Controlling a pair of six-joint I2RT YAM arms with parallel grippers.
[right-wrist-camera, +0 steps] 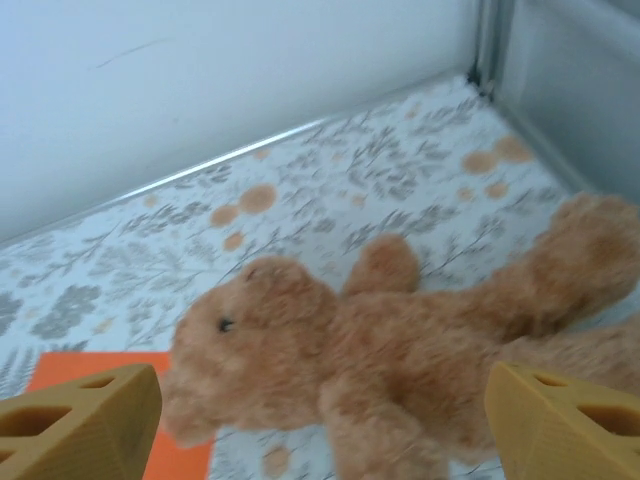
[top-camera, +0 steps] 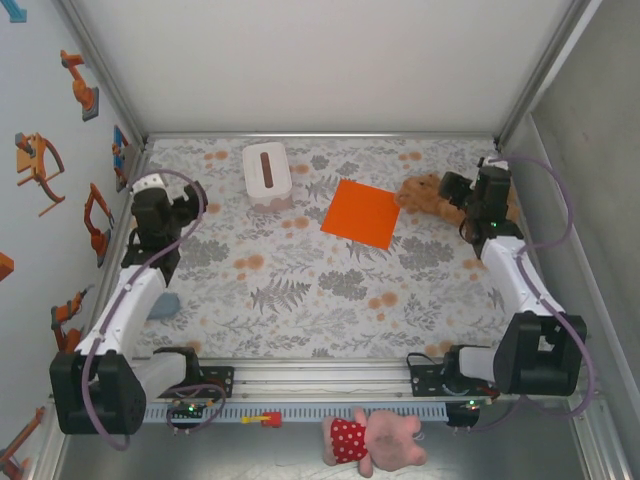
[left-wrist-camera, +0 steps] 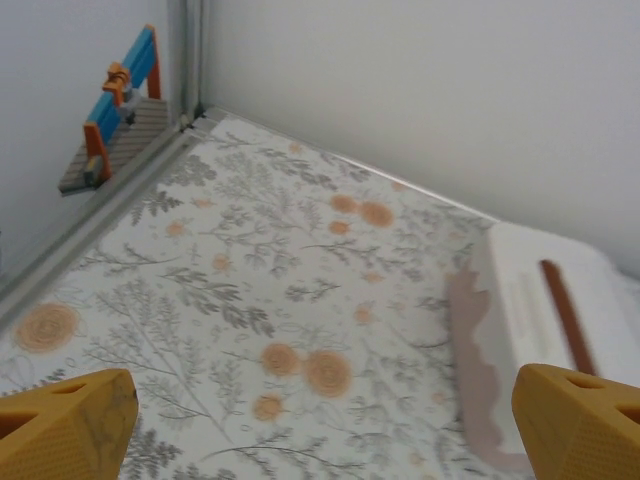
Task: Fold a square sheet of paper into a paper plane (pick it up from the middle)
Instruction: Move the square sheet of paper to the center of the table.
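The bright orange square sheet of paper lies flat and unfolded on the floral-patterned table, toward the far side and right of centre, turned so its sides run roughly along the table's edges. It sits between 2 things: the white rectangular tissue box to its left, apart from it, and the tan plush bear just beside its right corner; whether the toy touches the paper cannot be told. The right hand hovers at the bear, its 2 yellow fingers spread wide with nothing between them. In the right wrist view the bear lies on its side across the frame, snout to the left, and a strip of the orange sheet shows under that snout at the lower left. The left hand is at the far left of the table, well apart from the paper, fingers likewise spread and gripping nothing. Its wrist view looks toward the back left corner, with the tissue box at the right. A pink plush pig in a red dotted dress lies in front of the arms' rail, off the patterned surface.
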